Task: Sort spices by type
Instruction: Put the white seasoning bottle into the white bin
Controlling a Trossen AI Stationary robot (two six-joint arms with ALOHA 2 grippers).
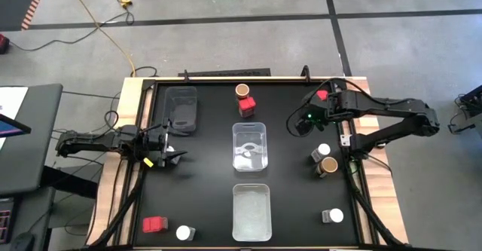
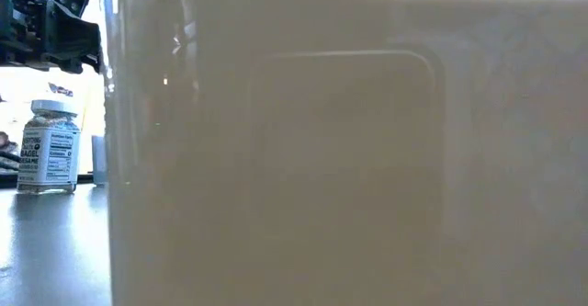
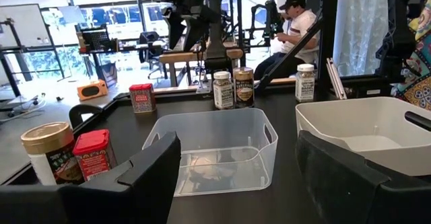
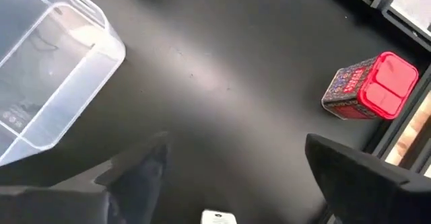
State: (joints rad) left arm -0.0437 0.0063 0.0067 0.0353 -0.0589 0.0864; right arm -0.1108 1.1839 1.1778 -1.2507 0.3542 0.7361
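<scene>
**Right Arm Positioned Over Red Spice Box, Far Right Corner of Table**

**Scene.** Spice containers are scattered over the black table (image 1: 203,206). A red box and a tan-topped jar (image 1: 242,91) stand together at the far middle edge. A white-lidded jar and a tan-topped jar (image 1: 328,165) sit side by side at the right edge, with another white-lidded jar (image 1: 332,216) nearer the front. A red box (image 1: 154,224) and a white-lidded jar stand at the front left. Clear tubs (image 1: 250,146) occupy the table's middle line.

**Active arm.** The right gripper (image 4: 236,177) hangs above bare table near the far right corner. Its jaws stand apart and hold nothing.

**Key relation.** The red spice box (image 4: 369,86) stands upright on the table just inside the far right rim. It lies clear of the jaws, off to one side beyond one finger, not between them. In the high view the same box (image 1: 322,96) sits just on the far side of the right wrist. The box is squat, with its flip lid facing up; its long axis cannot be judged reliably.

**Arm selection.** The right arm is clearly nearer to this box. The left gripper (image 1: 172,156) waits at the left edge, jaws apart and empty, well away.

**Probable next requirement.** The jaws need shifting sideways to straddle the box before descending.
</scene>
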